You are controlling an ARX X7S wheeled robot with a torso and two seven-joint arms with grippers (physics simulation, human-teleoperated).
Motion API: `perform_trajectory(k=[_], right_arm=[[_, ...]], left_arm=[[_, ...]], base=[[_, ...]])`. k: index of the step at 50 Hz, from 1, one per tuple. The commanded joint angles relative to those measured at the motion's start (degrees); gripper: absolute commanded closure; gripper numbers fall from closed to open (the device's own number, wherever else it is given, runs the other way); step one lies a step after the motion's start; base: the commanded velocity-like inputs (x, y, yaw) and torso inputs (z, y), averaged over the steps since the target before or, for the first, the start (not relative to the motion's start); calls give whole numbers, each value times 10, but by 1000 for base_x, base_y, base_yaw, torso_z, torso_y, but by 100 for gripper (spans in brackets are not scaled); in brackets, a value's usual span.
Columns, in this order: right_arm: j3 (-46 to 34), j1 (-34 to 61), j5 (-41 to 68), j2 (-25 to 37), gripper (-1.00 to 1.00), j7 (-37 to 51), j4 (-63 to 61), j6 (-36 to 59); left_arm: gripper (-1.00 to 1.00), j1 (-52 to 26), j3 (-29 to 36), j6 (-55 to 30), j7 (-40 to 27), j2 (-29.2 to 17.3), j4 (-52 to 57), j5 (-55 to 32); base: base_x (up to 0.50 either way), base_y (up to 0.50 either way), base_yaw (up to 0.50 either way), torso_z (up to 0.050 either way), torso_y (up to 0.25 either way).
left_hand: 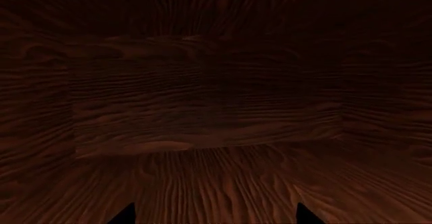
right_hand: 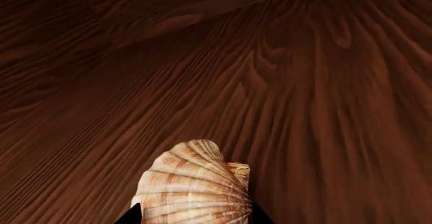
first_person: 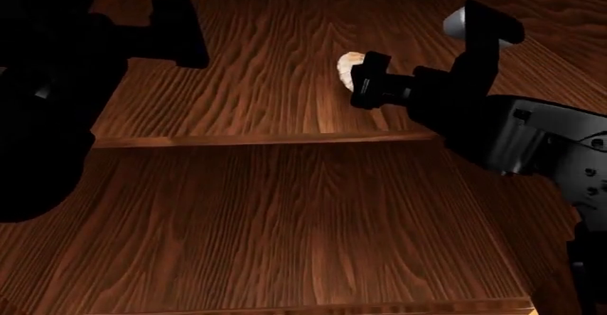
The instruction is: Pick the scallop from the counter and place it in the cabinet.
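The scallop [right_hand: 192,186], a ribbed cream-and-tan fan shell, sits between the two dark fingertips of my right gripper [right_hand: 196,218], which is shut on it. From the head camera the scallop [first_person: 347,66] shows as a pale lump at the tip of the right gripper [first_person: 359,80], over the upper plank shelf of the cabinet [first_person: 266,109]. I cannot tell whether the shell touches the plank. My left gripper [left_hand: 216,216] is open and holds nothing, facing the cabinet's dark back wall [left_hand: 202,97]. In the head view the left gripper [first_person: 185,27] is up at the far left. The counter is out of view.
A second plank shelf [first_person: 284,230] lies nearer to me, below the upper one, with its front edge [first_person: 313,306] at the bottom of the head view. The left arm's black bulk [first_person: 47,102] covers the shelves' left side. The cabinet's side wall [left_hand: 385,82] closes in the space.
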Motion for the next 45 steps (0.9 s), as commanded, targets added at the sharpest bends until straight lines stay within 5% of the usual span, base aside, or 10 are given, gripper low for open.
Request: perform_trajectory(k=[1, 5, 6, 24, 45], right_arm=[[-24, -7, -32, -14, 100, -25, 35, -7], [-27, -7, -36, -14, 100, -26, 37, -7], [-28, -8, -36, -13, -100, -26, 37, -7], [-22, -13, -24, -2, -100, -11, 15, -4], [18, -16, -46, 64, -100, 95, -193, -28]], left_arm=[[-100, 4, 2, 3, 2, -2, -1, 3], [-100, 4, 1, 4, 1, -3, -1, 2], [-100, 5, 1, 4, 1, -3, -1, 2], [-100, 1, 3, 3, -3, -4, 2, -3], [-100, 7, 2, 3, -15, -7, 8, -14]], base=[[0, 0, 3, 0, 0], [0, 0, 1, 0, 0], [11, 0, 0, 0, 0], [0, 0, 0, 0, 0], [0, 0, 0, 0, 0]])
